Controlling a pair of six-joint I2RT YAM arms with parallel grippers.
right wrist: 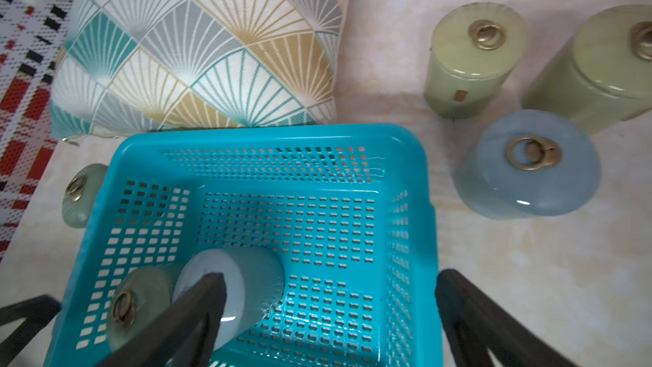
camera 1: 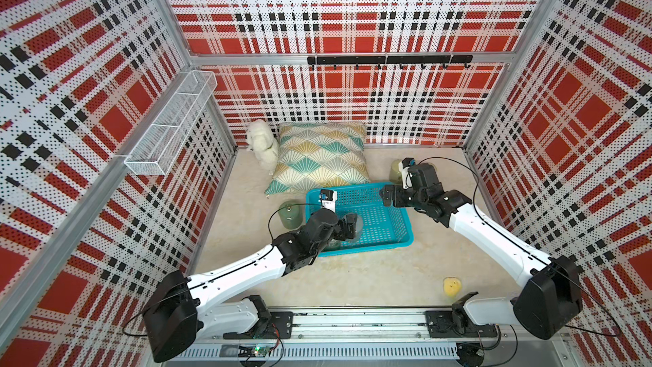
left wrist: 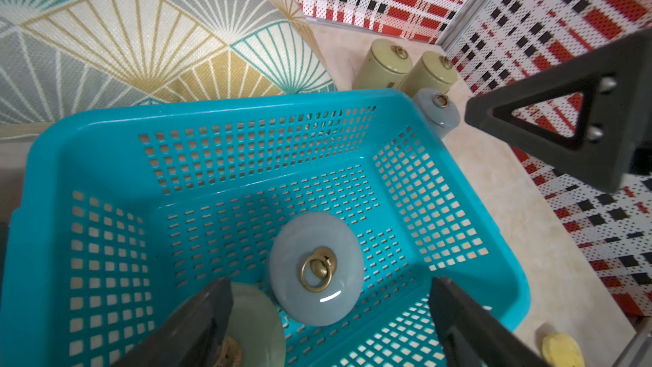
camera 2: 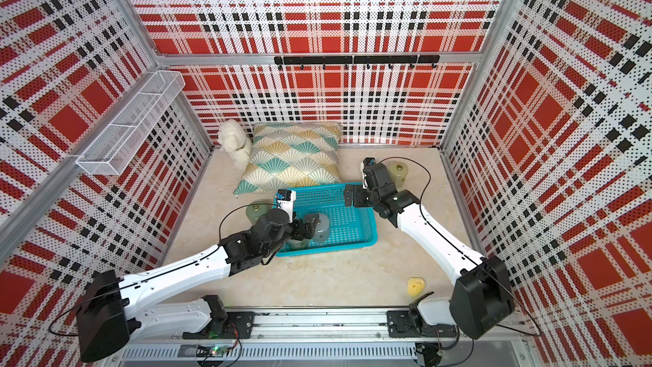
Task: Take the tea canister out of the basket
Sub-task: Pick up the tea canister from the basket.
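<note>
Showing the left end effector poised over the basket, jaws apart and straddling the grey-blue tea canister. The canister stands upright on the basket floor, just beside a green canister. The right end effector hangs spread near the basket's rim. Likely hazard: one left finger sits over the green lid, so descending could strike it, and closing could pinch both canisters.

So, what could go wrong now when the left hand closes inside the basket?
1. One finger of the left hand hangs over the pale green tea canister beside the grey-blue tea canister; closing could catch or tip both.
2. Glossy and round, the grey-blue one may slip.
3. The basket might rise with it.
</note>
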